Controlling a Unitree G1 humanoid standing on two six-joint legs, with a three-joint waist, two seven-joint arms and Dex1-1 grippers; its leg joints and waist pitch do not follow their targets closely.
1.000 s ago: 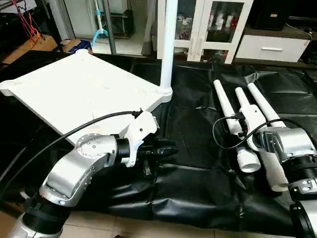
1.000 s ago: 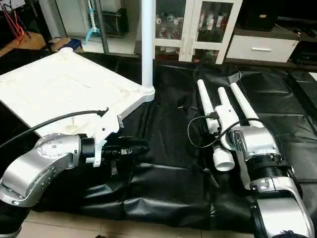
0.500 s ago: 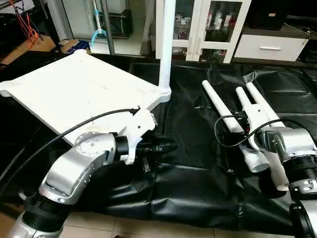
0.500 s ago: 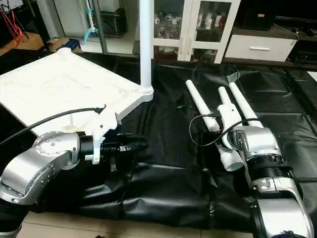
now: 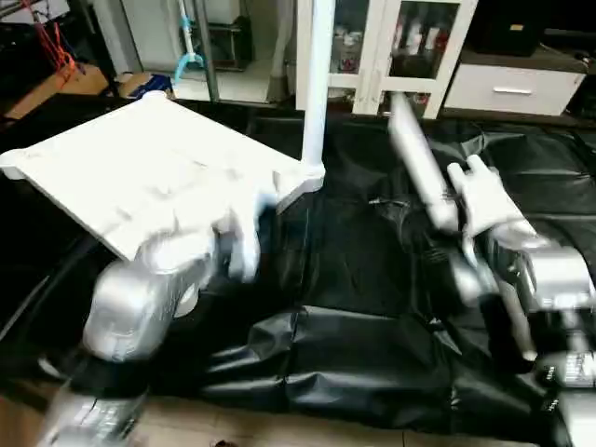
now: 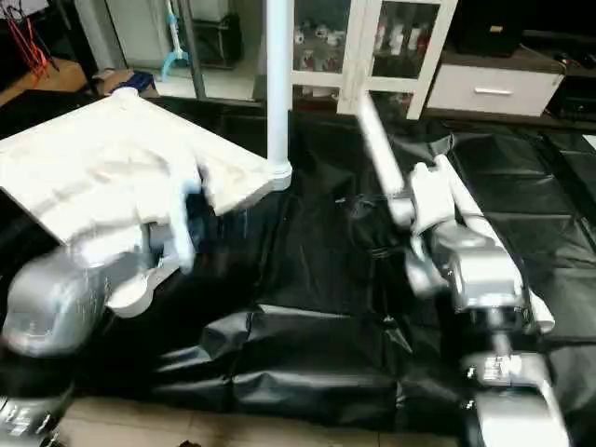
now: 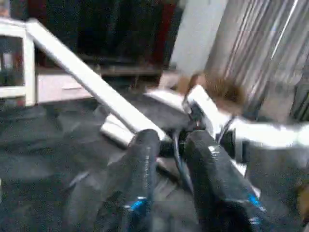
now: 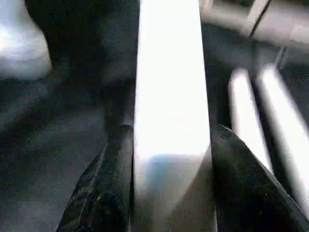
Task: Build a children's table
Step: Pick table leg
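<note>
The children's table top (image 5: 140,177) lies white and underside up at the left on the black mat. One white leg (image 5: 315,84) stands upright in its near right corner socket. My right gripper (image 8: 169,140) is shut on another white leg (image 6: 377,154), which slants up off the mat toward the cabinet. The left wrist view shows that raised leg (image 7: 91,82) too. Two more legs (image 8: 246,116) lie on the mat beside it. My left gripper (image 7: 170,142) is open with nothing between its black fingers (image 7: 142,159). The left arm (image 5: 158,279) hangs blurred by the top's near edge.
A black mat (image 5: 372,307) covers the work table, wrinkled along its near edge. A white glass-door cabinet (image 5: 400,47) and a white drawer unit (image 5: 507,88) stand behind. Red wires and a cardboard box (image 5: 56,84) sit at the far left.
My right gripper has closed on one leg and raised it off the mat, its far end tipping up. The left arm has swung up toward the table top.
</note>
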